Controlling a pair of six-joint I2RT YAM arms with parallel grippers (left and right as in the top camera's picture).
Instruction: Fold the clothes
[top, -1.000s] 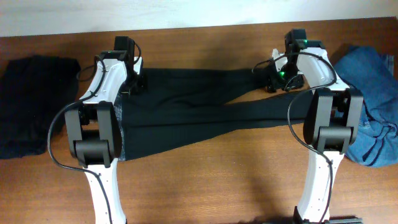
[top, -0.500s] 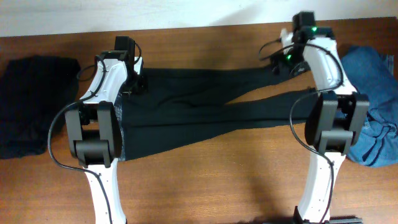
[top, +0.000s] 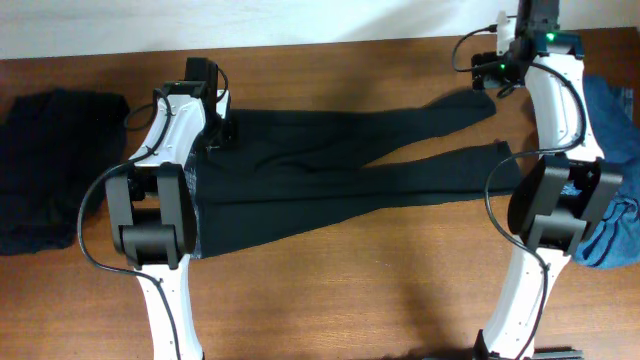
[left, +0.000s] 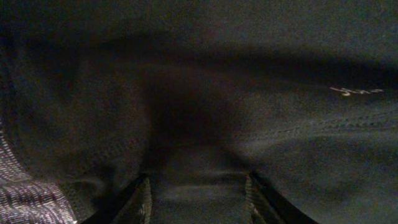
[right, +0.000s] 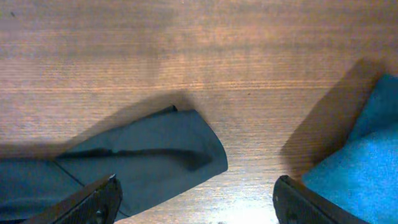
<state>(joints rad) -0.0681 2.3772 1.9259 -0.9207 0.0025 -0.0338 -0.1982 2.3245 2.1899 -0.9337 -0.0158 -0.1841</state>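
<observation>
Trousers (top: 330, 175) spread flat on the desk (top: 350, 290). Right fingers (right: 99, 198) wide, empty; left fingers (left: 142, 202) parted, holding nothing. Next you should pinch the hems (top: 480, 106).

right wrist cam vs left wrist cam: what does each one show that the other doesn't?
Only right wrist: bare table, one leg's cuff end, a blue garment, and the right pincer open with nothing in it. Only left wrist: the grey waistband, with the left pincer close over cloth. Both: the black trousers and each camera's own fingers at the bottom edge.
</observation>
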